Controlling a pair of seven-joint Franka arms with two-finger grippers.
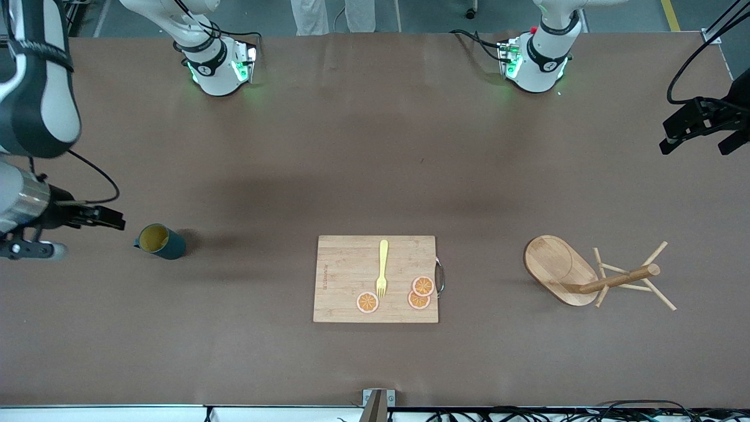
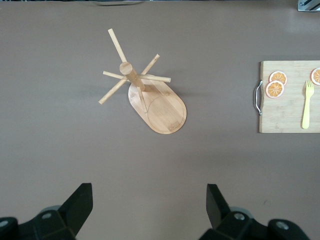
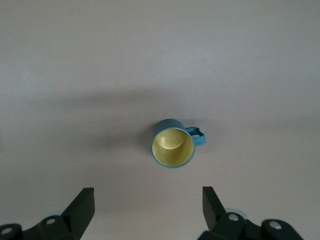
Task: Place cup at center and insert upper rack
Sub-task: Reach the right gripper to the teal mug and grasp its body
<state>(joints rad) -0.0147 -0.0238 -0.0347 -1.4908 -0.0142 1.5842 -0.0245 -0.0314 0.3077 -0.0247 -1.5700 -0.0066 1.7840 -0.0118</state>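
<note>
The cup (image 1: 159,241), dark teal with a yellow inside, stands upright on the table toward the right arm's end, its handle (image 3: 197,136) at the side. My right gripper (image 1: 108,218) hovers beside it, open and empty, and the right wrist view shows the cup (image 3: 172,147) ahead of the open gripper (image 3: 148,195). The upper rack (image 1: 559,266), a light wooden mug tree with an oval base, a post (image 1: 615,279) and thin pegs, stands toward the left arm's end. My left gripper (image 1: 700,138) hangs open and empty, apart from the rack (image 2: 160,107), with bare table under the gripper (image 2: 148,192).
A rectangular wooden cutting board (image 1: 345,281) lies at the table's middle, nearer to the front camera. It carries a yellow fork (image 1: 382,266) and three orange slices (image 1: 422,292). A metal handle (image 1: 440,276) is on its rack-side edge.
</note>
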